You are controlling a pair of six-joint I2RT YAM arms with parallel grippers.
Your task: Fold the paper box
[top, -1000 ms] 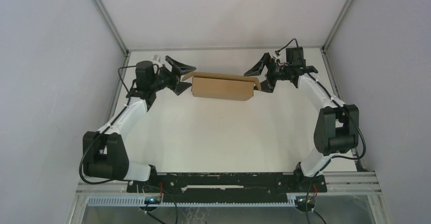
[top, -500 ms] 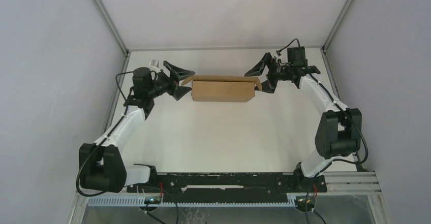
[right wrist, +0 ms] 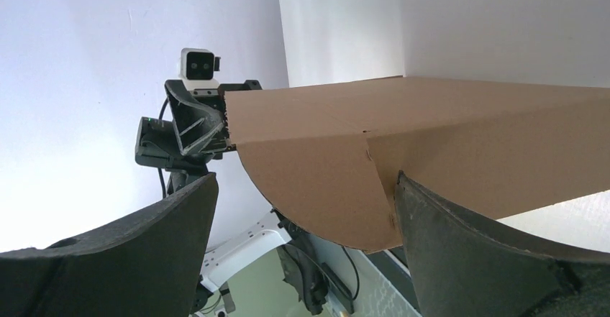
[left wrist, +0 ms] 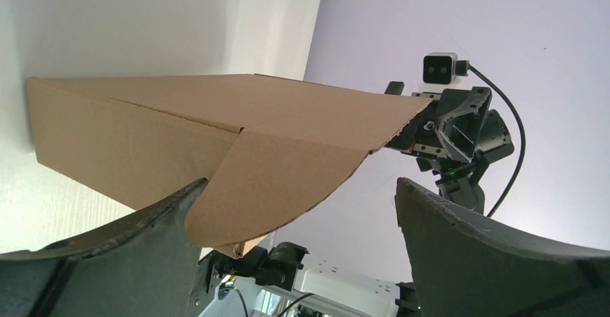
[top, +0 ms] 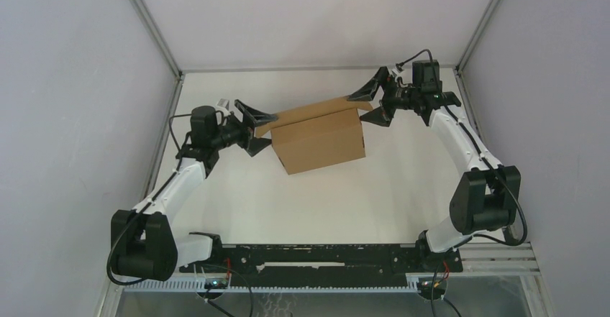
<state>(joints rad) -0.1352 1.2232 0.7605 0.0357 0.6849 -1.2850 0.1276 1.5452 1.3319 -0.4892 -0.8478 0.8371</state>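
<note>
The paper box (top: 320, 141), plain brown cardboard, hangs tilted in the air over the back middle of the table with a broad face turned up and forward. My left gripper (top: 252, 126) is open at the box's left end. In the left wrist view (left wrist: 298, 187) a rounded side flap (left wrist: 288, 173) lies between the jaws, next to the left finger. My right gripper (top: 374, 100) is open at the box's upper right corner. In the right wrist view (right wrist: 306, 180) the box (right wrist: 467, 137) fills the right side, and its rounded flap (right wrist: 324, 180) lies between the jaws, next to the right finger.
The white table (top: 302, 202) is walled by pale panels at the left, right and back. Metal frame posts (top: 147, 22) run along the back corners. The arm bases and a black rail (top: 316, 256) line the near edge.
The box has tipped up and turned, now showing a larger face, with its right end higher. The right gripper moved back and up; the left gripper shifted slightly nearer.
</note>
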